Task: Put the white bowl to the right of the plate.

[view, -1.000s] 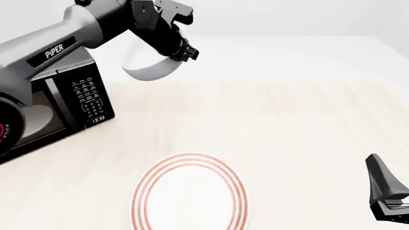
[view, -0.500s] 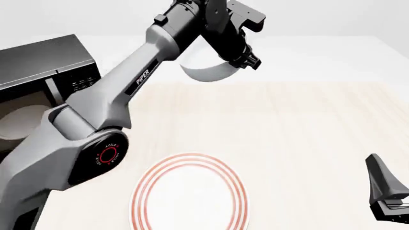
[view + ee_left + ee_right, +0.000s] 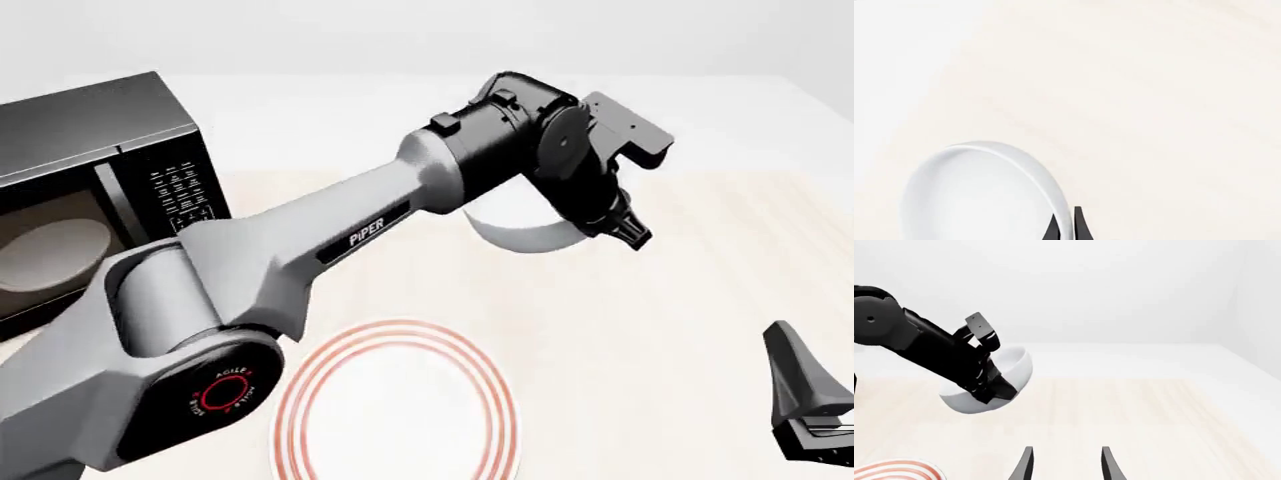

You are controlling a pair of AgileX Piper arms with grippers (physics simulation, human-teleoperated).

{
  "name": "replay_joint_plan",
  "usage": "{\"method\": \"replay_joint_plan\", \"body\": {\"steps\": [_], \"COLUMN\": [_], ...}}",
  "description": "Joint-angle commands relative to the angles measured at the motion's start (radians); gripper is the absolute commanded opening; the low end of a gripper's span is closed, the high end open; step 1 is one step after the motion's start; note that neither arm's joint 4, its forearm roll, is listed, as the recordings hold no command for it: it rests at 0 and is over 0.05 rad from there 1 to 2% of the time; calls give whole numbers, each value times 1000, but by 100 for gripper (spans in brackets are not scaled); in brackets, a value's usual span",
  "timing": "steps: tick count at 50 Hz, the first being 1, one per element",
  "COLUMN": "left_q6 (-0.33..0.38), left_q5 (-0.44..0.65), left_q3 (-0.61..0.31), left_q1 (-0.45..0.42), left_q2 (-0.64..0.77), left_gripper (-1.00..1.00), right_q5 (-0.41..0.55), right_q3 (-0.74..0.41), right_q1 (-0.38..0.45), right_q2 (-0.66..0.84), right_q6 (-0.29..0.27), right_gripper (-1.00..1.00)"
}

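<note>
We see the left gripper (image 3: 627,232) pinching the rim of the white bowl (image 3: 523,230), one finger inside and one outside, carrying it tilted in the air above the table (image 3: 667,300), beyond the red-ringed plate (image 3: 396,405) and a little to its right. Our right gripper (image 3: 1064,465) rests low near the table with its fingers spread, holding nothing. A microwave (image 3: 80,190) stands far left.

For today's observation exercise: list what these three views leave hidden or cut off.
- Front view: the left gripper and arm cover most of the bowl.
- Front view: the plate runs off the bottom edge.
- Left wrist view: the fingers are cut off, all but the tips on the bowl's rim.
- Microwave keypad: too small to read.
</note>
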Motion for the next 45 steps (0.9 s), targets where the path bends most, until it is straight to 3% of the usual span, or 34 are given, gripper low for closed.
{"method": "replay_joint_plan", "body": {"steps": [1,20,28,45], "left_q6": [-47,-110,-116,-171], "left_q5": [-160,-319,-334,-424], "left_q3": [222,386,367,441], "left_q1": [-87,-161,-175,-217], "left_q2": [-71,-102,-78,-69], "left_gripper": [-100,-100,-100,-100], "right_q5": [0,0,0,0], "right_q3": [0,0,0,0], "right_q1": [0,0,0,0], "right_q2": [0,0,0,0], "right_q6": [0,0,0,0], "right_gripper": [100,100,100,100]}}
